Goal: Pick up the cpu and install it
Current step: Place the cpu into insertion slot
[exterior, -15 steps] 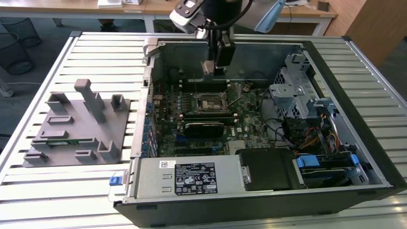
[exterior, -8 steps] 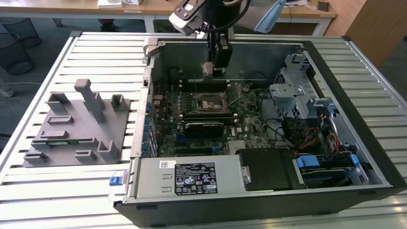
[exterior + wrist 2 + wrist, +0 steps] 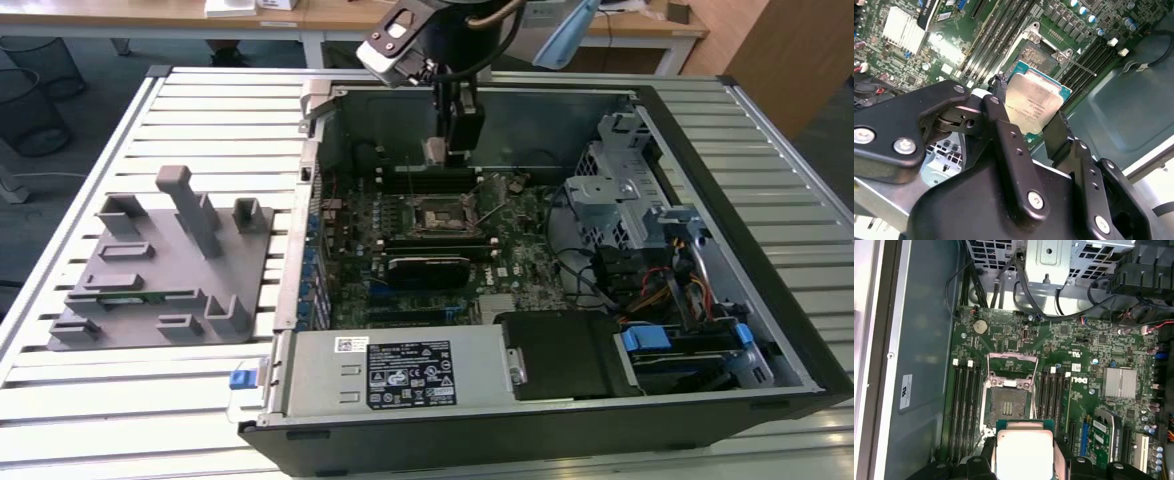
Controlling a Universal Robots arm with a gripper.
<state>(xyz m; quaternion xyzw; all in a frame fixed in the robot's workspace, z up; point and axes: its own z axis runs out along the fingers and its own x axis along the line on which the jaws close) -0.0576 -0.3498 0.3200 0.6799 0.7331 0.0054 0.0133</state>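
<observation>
While hand (image 3: pixel 1030 111) clamps it at both edges, cpu (image 3: pixel 1036 97) hangs near socket (image 3: pixel 1009 402).

Bright, even light falls on the table (image 3: pixel 200 100). Inside the case (image 3: pixel 534 440) the board (image 3: pixel 1079 340) around the cpu (image 3: pixel 1024 456) lies dimmer. The cpu top glares white in the first wrist view, and the cpu (image 3: pixel 1035 102) shines softer in the second wrist view.

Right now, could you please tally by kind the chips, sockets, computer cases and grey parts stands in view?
Chip, gripped above the board: 1
Open socket: 1
Computer case: 1
Grey parts stand: 1
Total: 4
</observation>
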